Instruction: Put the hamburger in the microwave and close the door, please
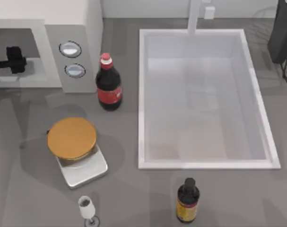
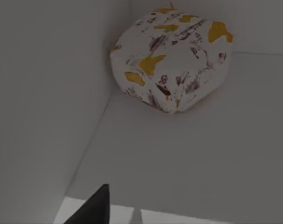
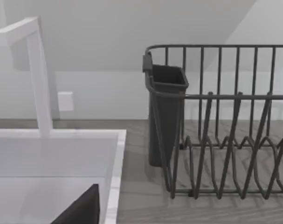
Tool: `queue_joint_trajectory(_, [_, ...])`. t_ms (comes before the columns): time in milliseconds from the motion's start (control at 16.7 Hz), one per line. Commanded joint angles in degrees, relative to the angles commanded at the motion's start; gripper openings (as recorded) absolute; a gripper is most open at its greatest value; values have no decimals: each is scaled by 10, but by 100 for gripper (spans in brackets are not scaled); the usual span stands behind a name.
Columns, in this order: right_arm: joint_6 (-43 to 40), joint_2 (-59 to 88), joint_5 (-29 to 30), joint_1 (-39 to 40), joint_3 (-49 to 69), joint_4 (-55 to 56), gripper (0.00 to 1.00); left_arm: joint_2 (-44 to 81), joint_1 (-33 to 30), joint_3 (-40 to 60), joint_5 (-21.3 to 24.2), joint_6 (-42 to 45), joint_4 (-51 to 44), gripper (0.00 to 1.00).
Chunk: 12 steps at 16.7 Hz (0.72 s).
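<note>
Microwave [image 1: 72,28] cavity partly taken: left gripper [image 1: 13,60] sits at its opening & a wrapped white-yellow lump [image 2: 171,58] fills the back corner; cola bottle [image 1: 108,84] stands just beside the dial panel; open tabletop [image 1: 20,198] left of the kitchen scale.

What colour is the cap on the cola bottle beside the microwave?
Red, matching its label; the cola bottle shows best in the top view.

A kitchen scale is sitting at seven o'clock, the microwave [image 1: 63,45] standing at ten, a cola bottle [image 1: 108,84] just beside it, the sink [image 1: 204,98] lying right.
</note>
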Motion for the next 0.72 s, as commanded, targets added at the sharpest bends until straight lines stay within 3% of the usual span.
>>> queue_joint_trajectory(480, [0,0,0,0,0,0,100,-123,58,-308,32,11,162,100])
queue_joint_trajectory(720, [0,0,0,0,0,0,100,-143,92,-379,25,-2,183,100])
